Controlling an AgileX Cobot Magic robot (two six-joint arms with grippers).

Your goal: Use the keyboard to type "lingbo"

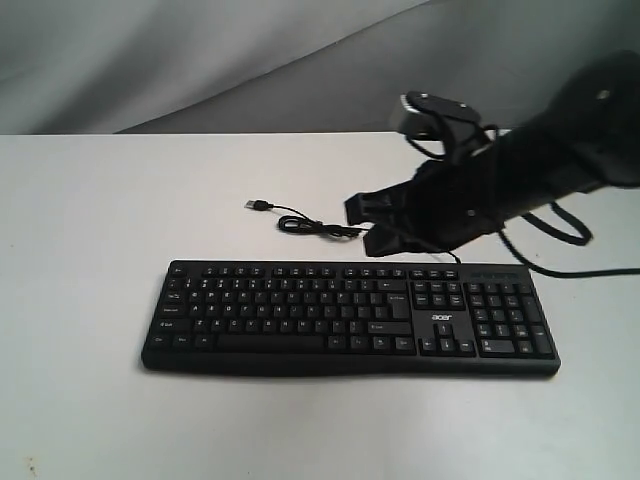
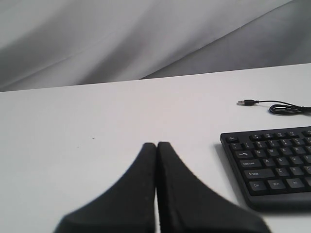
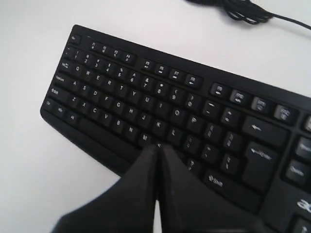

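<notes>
The keyboard (image 1: 350, 318) lay flat on the white table (image 1: 90, 230), its cable (image 1: 310, 224) loose and unplugged behind it. The right gripper (image 3: 158, 145) hung above the right-hand letter keys, jaws pressed together, probably so one narrow tip could poke single keys. The left gripper (image 2: 156, 144), likewise closed, sat off the keyboard's left end

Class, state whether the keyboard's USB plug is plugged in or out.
Out: the plug lies free on the white table, joined to nothing.
</notes>
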